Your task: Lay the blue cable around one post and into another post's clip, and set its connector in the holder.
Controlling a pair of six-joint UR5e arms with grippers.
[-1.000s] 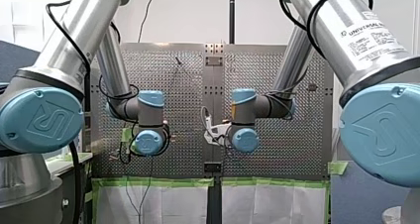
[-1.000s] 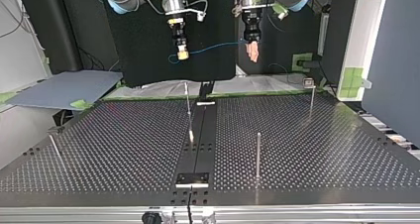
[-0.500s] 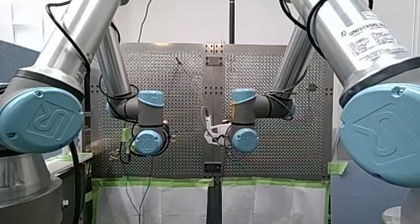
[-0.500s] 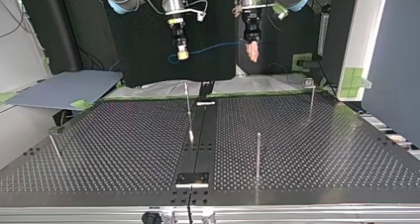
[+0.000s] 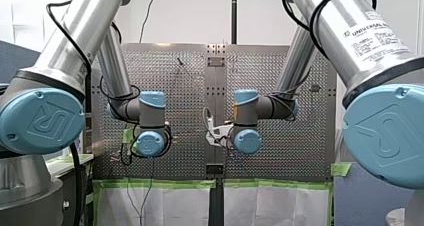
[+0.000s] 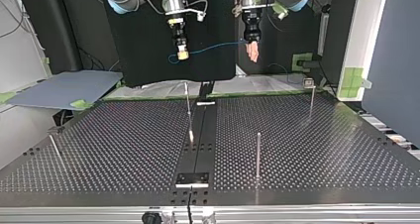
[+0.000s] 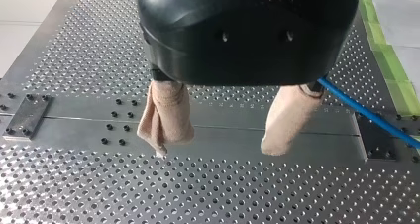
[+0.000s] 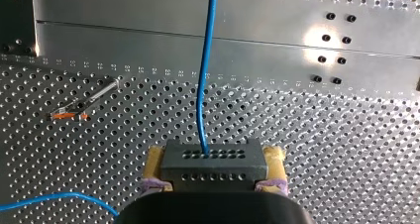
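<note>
While both arms hang above table, right gripper clamps connector; blue cable trails past left gripper, fingers spread (nothing pinched). Risk: loose cable swings, misses post.

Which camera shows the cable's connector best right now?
The right wrist view: the connector sits between my right gripper's yellow pads, with its rows of holes and the blue cable leaving it plain to see. In the top view it is too small to tell from the pads. The front and left wrist views do not show it.
</note>
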